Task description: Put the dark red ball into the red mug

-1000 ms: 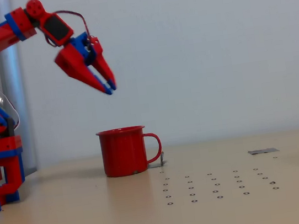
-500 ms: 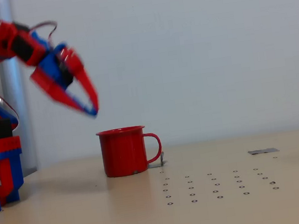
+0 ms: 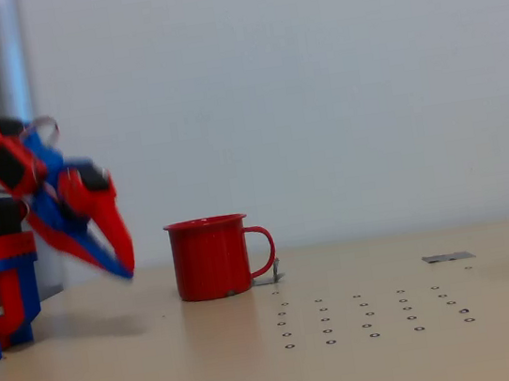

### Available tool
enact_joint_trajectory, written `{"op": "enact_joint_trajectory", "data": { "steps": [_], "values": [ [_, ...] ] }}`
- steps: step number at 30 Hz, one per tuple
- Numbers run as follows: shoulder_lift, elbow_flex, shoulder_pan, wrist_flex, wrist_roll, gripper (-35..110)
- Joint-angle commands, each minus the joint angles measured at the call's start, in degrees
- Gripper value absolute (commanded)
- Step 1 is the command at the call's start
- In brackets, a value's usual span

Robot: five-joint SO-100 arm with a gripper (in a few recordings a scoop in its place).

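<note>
Gripper (image 3: pixel 124 264) hangs low in the fixed view, to the left of the red mug (image 3: pixel 211 258), with its tip pointing down near the table (image 3: pixel 261 370). It looks blurry, but its two fingers are shut, and I see nothing held between them. The mug stands up straight on the table, with its handle on the right side. I cannot see the dark red ball anywhere on the table; it could be down inside the mug, but the mug's wall hides that. If the arm swings right while this low, it could bump the mug and tip it over.
</note>
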Motion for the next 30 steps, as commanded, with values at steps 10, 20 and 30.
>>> {"op": "enact_joint_trajectory", "data": {
  "steps": [10, 20, 30],
  "values": [
    [15.03, 7.82, -0.79, 6.68, -6.15, -2],
    [15.03, 11.87, -0.88, 6.24, -9.23, -2],
    [15.03, 11.87, -1.67, 6.15, -10.63, -2]
  ]
}}
